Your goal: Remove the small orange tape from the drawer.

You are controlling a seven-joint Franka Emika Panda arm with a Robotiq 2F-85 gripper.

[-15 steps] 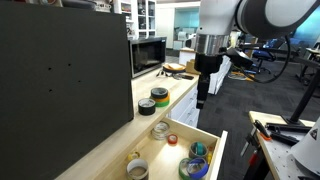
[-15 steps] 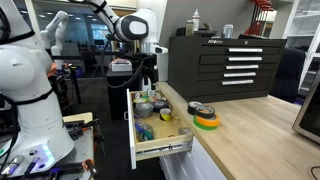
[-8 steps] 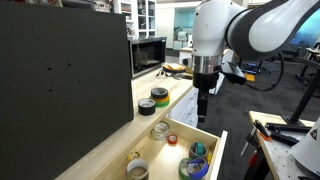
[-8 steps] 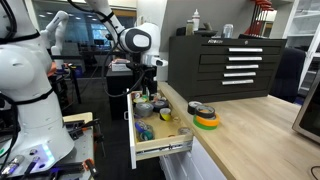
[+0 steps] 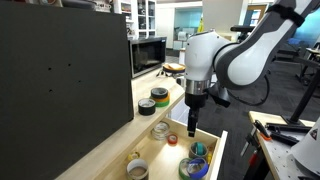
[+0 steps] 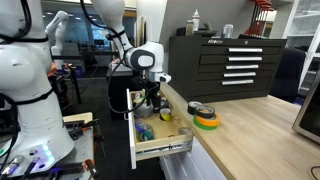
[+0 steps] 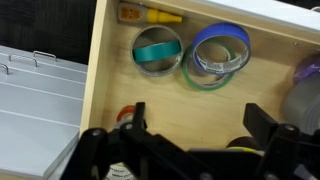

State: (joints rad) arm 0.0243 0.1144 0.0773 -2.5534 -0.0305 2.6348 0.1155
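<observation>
In an exterior view, one small orange tape (image 5: 172, 140) is lying flat, hole upward, in the drawer (image 5: 158, 153), just beside the gripper (image 5: 192, 122) hanging above. In an exterior view, the gripper (image 6: 152, 100) is hovering over the drawer (image 6: 165, 150); the tape cannot be made out. In the wrist view, the fingers (image 7: 139, 115) are standing spread and empty. The small orange tape (image 7: 124, 114) is peeking out just outside the picture-left finger, with one teal roll (image 7: 157, 48), one blue roll and one green roll (image 7: 220, 52) lying beyond.

Much of the small orange tape (image 7: 124, 113) behind the end effector (image 7: 200, 120).
</observation>
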